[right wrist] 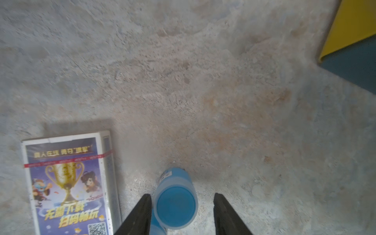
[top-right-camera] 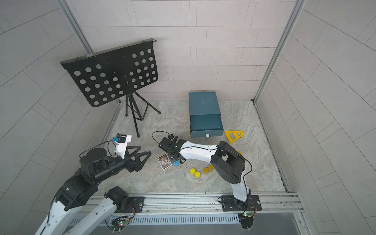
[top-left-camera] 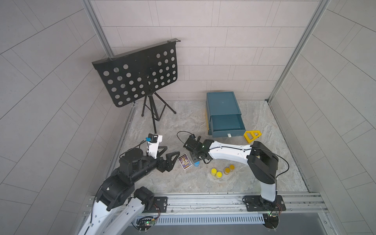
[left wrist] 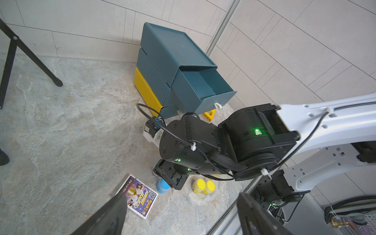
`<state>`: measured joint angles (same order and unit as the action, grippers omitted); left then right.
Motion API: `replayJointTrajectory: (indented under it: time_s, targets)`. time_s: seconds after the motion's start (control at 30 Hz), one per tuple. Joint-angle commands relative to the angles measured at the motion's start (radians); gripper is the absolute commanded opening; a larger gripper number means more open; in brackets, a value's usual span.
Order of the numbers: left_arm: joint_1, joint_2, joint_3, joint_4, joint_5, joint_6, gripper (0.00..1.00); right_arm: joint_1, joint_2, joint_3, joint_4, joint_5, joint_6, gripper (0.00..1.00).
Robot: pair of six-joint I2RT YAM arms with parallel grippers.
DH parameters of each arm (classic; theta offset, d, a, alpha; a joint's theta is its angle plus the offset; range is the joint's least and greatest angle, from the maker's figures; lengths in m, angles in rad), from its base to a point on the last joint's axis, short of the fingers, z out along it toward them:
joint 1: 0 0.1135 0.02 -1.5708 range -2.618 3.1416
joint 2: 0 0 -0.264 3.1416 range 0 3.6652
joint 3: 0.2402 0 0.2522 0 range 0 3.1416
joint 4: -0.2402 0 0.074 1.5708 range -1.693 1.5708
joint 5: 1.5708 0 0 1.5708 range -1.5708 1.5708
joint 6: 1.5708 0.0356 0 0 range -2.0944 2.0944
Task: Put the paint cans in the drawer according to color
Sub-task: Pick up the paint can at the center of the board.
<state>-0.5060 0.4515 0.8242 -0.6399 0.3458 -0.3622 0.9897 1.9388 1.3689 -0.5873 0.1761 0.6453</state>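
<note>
A light blue paint can (right wrist: 176, 205) stands upright on the stone floor between the fingers of my right gripper (right wrist: 182, 195). One finger touches its side and the other stands apart, so the gripper is open around it. The edge of a second blue can (right wrist: 157, 228) peeks out beside that finger. Both top views show the blue can (top-left-camera: 196, 163) under the right wrist, two yellow cans (top-left-camera: 216, 172) and two orange cans (top-left-camera: 229, 168). The teal top drawer (top-left-camera: 227, 133) is pulled out. My left gripper (top-left-camera: 173, 149) hovers open and holds nothing, left of the cans.
A printed card box (top-left-camera: 185, 161) lies flat next to the blue can. The drawer unit stacks two teal boxes on a yellow one (left wrist: 146, 89). A yellow triangular frame (top-left-camera: 252, 136) lies right of it. A black music stand (top-left-camera: 138, 75) stands at the back left.
</note>
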Motion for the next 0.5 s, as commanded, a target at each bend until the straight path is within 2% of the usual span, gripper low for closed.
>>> replayJointTrajectory:
  time_s: [0.0,0.1,0.33,0.47]
  targets:
    - [0.004,-0.007,-0.008,0.019,-0.007,0.001,0.92,-0.009,0.020,0.009,-0.016,-0.024,0.004,0.50]
    - [0.004,-0.005,-0.008,0.019,-0.008,0.001,0.92,-0.013,0.032,0.006,-0.003,-0.030,0.006,0.45]
    - [0.004,-0.004,-0.008,0.019,-0.006,0.001,0.92,-0.024,0.054,0.014,0.012,-0.038,0.005,0.43]
    - [0.003,-0.005,-0.008,0.018,-0.008,0.001,0.92,-0.025,0.054,0.011,0.009,-0.027,0.008,0.36]
